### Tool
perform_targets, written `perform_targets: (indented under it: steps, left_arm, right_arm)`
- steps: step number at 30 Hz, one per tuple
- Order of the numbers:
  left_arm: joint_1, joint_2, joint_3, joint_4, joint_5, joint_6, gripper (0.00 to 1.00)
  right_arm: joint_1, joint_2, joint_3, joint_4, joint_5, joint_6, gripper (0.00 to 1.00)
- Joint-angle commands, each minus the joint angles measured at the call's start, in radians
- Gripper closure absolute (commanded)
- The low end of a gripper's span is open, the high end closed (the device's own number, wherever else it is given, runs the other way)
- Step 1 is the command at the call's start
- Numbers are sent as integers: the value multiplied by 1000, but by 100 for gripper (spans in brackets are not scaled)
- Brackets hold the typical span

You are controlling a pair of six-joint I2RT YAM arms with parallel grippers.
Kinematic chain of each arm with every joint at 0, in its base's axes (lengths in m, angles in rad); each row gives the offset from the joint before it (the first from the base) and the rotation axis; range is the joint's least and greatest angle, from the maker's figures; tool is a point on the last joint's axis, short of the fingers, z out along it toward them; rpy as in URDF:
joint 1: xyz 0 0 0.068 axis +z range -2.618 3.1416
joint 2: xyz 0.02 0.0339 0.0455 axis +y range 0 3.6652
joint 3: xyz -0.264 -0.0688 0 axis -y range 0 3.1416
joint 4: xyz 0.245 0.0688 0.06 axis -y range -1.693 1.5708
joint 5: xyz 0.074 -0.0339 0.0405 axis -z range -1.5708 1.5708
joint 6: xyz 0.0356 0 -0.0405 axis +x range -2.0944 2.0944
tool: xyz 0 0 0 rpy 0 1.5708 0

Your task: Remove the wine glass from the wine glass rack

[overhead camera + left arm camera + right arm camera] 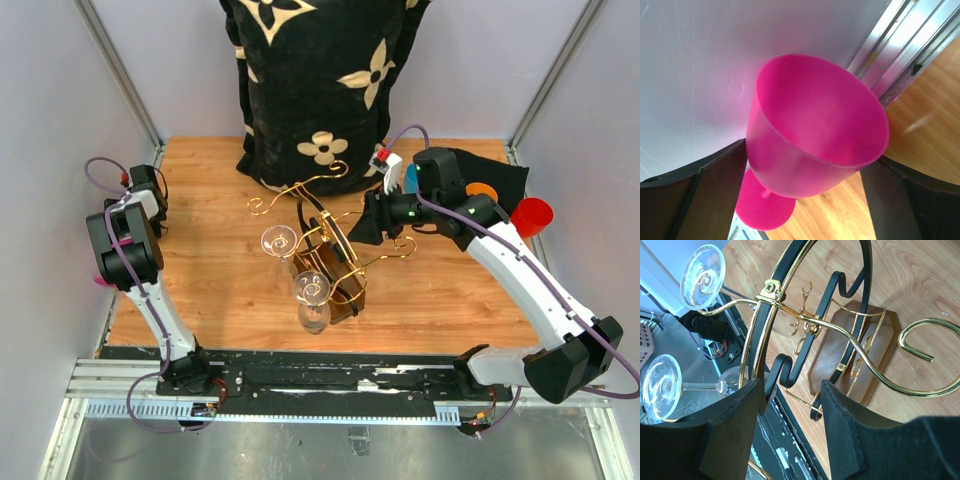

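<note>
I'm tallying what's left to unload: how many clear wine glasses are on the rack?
2. One glass hangs on the rack's left side, the other at its near end. The right gripper may hide more.

Left arm [150,305]: base at 7 o'clock in the top view, links rising toward 11 o'clock and folded tight at the 9 o'clock edge. Left gripper [812,150]: jaws spread wide, fingers [705,195] closing on both sides of the pink wine glass [820,110], not yet gripping it. Right arm [520,270]: base at 5 o'clock, extended toward 10 o'clock. Right gripper [362,228]: near centre, jaws partly apart, with a clear gap between the fingers [735,435].
</note>
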Motion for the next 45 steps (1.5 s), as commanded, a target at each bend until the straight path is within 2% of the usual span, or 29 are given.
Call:
perform_targets:
  steps: [1, 9, 13, 20, 25, 29, 36, 38, 45]
  left_arm:
    - [8, 32, 59, 6, 54, 12, 10]
    - [2, 15, 102, -66, 151, -42, 45]
    - [-20, -31, 90, -67, 129, -70, 52]
    - [-118, -125, 77, -51, 63, -85, 53]
    - [-163, -215, 41, 13, 120, -115, 53]
    - [-164, -326, -81, 197, 240, -135, 53]
    - [-164, -461, -355, 664, 448, -196, 53]
    - [-164, -456, -372, 738, 480, -219, 50]
    - [-164, -417, -381, 933, 599, -261, 49]
  right_arm:
    - [-4, -5, -13, 27, -29, 8, 48]
    - [-4, 0, -24, 43, -31, 7, 48]
    - [-4, -1, -23, 46, -34, 9, 47]
    - [-4, -12, -29, 44, -27, 7, 47]
    - [-4, -9, -29, 40, -25, 6, 48]
    - [-4, -2, -25, 29, -10, 5, 48]
    - [0, 37, 8, -5, 10, 1, 48]
    - [4, 50, 25, -21, 25, -1, 48]
    - [5, 89, 51, -55, 73, -9, 49]
